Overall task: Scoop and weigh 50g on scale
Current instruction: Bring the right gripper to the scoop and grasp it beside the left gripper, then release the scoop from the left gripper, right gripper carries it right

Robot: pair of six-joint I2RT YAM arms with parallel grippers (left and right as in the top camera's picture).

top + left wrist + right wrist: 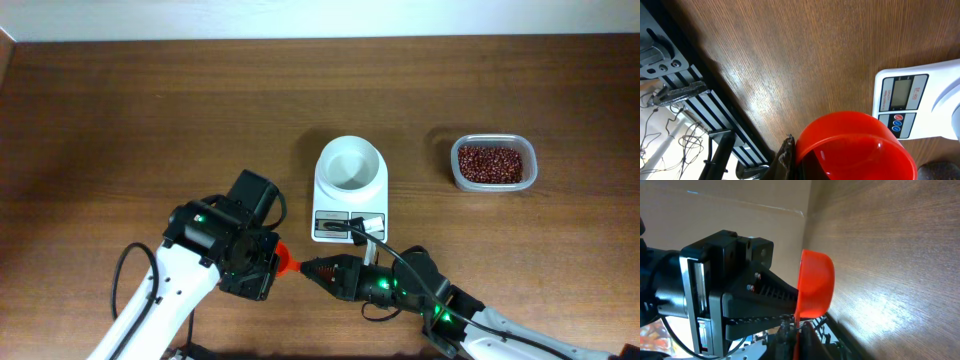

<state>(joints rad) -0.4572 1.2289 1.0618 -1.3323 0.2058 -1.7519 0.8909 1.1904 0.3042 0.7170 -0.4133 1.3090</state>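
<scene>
"Who's got the red scoop (286, 262)?"

"Both, by the look of it. The left pincer (272, 263) is closed on it from one side. The right pincer (308, 268) is shut tight on the handle, I think, though that's mostly hidden."

"And the beans (490, 163)?"

"In the clear tub (530, 172), right of the scale (350, 185) on the worktop (150, 120). The scoop is just beside the scale's display."
</scene>
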